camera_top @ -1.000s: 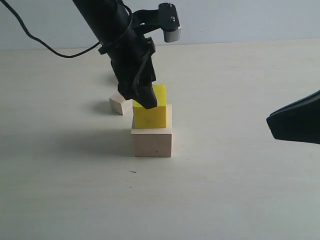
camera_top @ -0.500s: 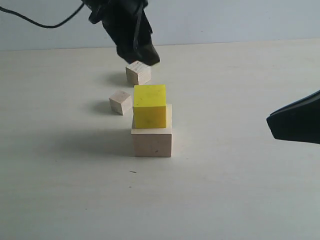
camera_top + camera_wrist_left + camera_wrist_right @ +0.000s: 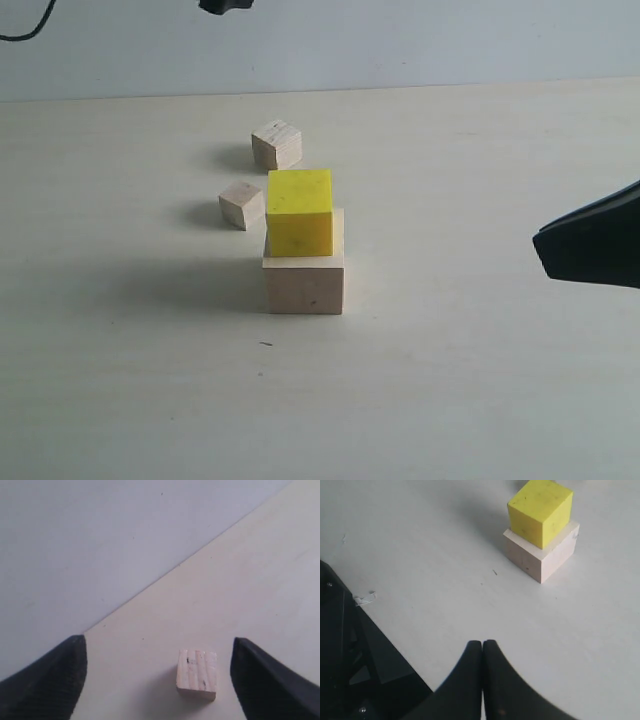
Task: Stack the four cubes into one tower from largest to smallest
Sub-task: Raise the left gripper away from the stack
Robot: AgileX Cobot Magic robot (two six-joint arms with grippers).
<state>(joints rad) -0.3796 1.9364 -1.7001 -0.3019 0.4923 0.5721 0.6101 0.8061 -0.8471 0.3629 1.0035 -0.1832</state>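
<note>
Standing two high, the tower has the yellow cube (image 3: 299,212) on the big cube (image 3: 304,285), near the middle of the table (image 3: 450,400). In the exterior view the small cube (image 3: 241,205) sits on the table at ten o'clock of the stack, just beside it. The plywood cube (image 3: 276,145) lies at eleven o'clock, farther back. We judge that the plywood cube goes next. Our left gripper (image 3: 159,641) hangs above it, jaws wide and empty, and the wrist view shows the cube lying between them on the table. Our right gripper (image 3: 482,644) waits at three o'clock, fingertips pressed together on nothing. The cube should be light, stiff and sturdy, with flat, faintly slick faces. We would pinch two opposite side faces at mid-height, jaws square to them, since a corner grip could twist it.
</note>
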